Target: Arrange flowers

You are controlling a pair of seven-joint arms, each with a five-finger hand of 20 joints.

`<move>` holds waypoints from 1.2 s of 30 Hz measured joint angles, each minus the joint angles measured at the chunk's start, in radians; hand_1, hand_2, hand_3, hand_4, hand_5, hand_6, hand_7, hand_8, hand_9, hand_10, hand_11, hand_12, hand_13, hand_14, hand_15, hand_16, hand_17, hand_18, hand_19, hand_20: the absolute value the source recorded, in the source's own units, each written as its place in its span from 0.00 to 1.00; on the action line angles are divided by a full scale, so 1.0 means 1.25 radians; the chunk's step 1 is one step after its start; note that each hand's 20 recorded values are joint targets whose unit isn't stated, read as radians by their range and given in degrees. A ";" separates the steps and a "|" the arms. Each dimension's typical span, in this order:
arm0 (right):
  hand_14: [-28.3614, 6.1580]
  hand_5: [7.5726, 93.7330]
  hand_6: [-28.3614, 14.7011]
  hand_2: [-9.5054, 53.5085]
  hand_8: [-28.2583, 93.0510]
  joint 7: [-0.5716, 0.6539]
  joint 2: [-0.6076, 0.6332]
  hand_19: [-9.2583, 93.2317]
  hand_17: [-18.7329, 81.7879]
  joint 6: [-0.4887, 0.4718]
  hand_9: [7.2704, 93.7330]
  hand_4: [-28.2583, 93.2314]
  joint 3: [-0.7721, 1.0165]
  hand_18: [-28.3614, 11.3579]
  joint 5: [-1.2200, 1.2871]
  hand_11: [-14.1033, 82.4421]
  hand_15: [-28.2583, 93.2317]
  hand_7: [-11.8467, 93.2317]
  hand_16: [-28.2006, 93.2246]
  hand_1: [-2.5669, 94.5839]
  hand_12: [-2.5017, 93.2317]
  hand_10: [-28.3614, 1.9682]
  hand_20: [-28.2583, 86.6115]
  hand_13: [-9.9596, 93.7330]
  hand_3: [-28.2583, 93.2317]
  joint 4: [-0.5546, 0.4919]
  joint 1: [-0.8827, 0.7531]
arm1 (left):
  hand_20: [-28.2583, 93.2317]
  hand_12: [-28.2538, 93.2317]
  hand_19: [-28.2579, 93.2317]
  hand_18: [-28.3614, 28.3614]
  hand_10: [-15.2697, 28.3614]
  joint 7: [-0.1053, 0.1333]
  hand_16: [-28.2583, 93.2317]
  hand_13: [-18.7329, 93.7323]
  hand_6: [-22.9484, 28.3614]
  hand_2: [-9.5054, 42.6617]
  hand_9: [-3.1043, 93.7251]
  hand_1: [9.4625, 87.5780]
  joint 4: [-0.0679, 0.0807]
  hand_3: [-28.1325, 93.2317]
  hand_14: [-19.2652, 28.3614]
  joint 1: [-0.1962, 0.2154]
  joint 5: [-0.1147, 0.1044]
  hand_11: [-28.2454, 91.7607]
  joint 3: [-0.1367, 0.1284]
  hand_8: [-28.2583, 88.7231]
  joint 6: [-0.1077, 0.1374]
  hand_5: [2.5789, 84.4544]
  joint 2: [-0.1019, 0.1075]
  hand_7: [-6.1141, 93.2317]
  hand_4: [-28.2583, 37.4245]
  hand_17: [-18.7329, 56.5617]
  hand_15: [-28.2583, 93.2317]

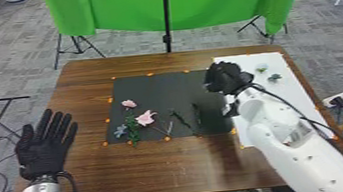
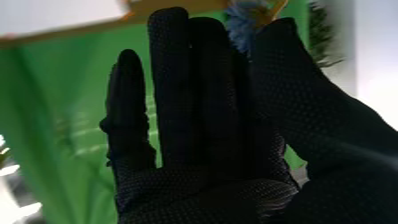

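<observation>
On the brown wooden table (image 1: 178, 166), the white rectangular sheet (image 1: 294, 88) lies at the black square mat (image 1: 160, 88)'s three o'clock; on the mat, large pink flower (image 1: 145, 118) at eight, small pink flower (image 1: 128, 104) at nine.

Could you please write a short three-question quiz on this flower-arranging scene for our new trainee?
1. Multiple choice: what colour is the largest flower lying on the black mat?
A) yellow
B) pink
C) orange

2. True or false: the left hand is on the left side of the head view, with its fingers straight.

3. Fill in the blank: in the head view, the right arm extends over part of the ______ sheet beside the black mat.

Key: 1. B; 2. true; 3. white
</observation>
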 measured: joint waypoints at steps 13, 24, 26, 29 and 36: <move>0.61 0.71 0.72 0.00 0.18 -0.014 -0.147 0.78 0.45 -0.007 0.77 0.00 -0.106 0.22 -0.017 0.28 0.45 0.27 0.46 0.56 0.20 0.61 0.49 0.74 0.85 0.050 0.011 | 0.32 0.31 0.49 0.74 0.71 -0.021 0.18 0.41 0.64 0.49 0.40 0.22 0.010 0.85 0.73 -0.025 0.001 0.39 0.008 0.16 -0.001 0.49 0.001 0.18 0.00 0.14 0.49; 0.55 0.63 0.66 0.00 0.12 -0.008 -0.134 0.86 0.45 -0.077 0.66 0.00 -0.102 0.18 -0.029 0.30 0.53 0.27 0.39 0.50 0.19 0.53 0.53 0.69 0.86 -0.014 -0.019 | 0.32 0.31 0.50 0.75 0.71 -0.021 0.18 0.41 0.64 0.49 0.41 0.22 0.010 0.85 0.74 -0.021 -0.001 0.39 0.004 0.16 -0.001 0.50 0.002 0.18 0.00 0.14 0.49; 0.54 0.63 0.65 0.00 0.12 -0.003 -0.127 0.88 0.45 -0.100 0.66 0.00 -0.097 0.17 -0.036 0.31 0.56 0.28 0.39 0.51 0.19 0.53 0.54 0.68 0.84 -0.027 -0.027 | 0.32 0.31 0.50 0.75 0.72 -0.020 0.18 0.41 0.64 0.49 0.41 0.22 0.009 0.85 0.74 -0.018 -0.001 0.39 0.002 0.16 -0.001 0.50 0.002 0.18 0.00 0.14 0.50; 0.56 0.65 0.66 0.00 0.12 0.001 -0.121 0.90 0.46 -0.102 0.68 0.00 -0.096 0.17 -0.048 0.34 0.59 0.29 0.39 0.55 0.20 0.55 0.56 0.69 0.81 -0.025 -0.031 | 0.32 0.31 0.50 0.75 0.72 -0.020 0.18 0.41 0.64 0.49 0.41 0.22 0.009 0.85 0.74 -0.014 -0.002 0.39 0.001 0.16 -0.001 0.50 0.002 0.17 0.00 0.14 0.50; 0.64 0.69 0.71 0.00 0.10 0.009 -0.122 0.92 0.48 -0.089 0.76 0.33 -0.106 0.19 -0.078 0.36 0.64 0.38 0.50 0.95 0.35 0.62 0.59 0.71 0.10 0.005 -0.033 | 0.32 0.30 0.50 0.75 0.72 -0.023 0.18 0.41 0.65 0.49 0.41 0.22 0.009 0.85 0.75 -0.015 -0.009 0.39 0.002 0.15 -0.004 0.50 0.002 0.17 0.00 0.14 0.50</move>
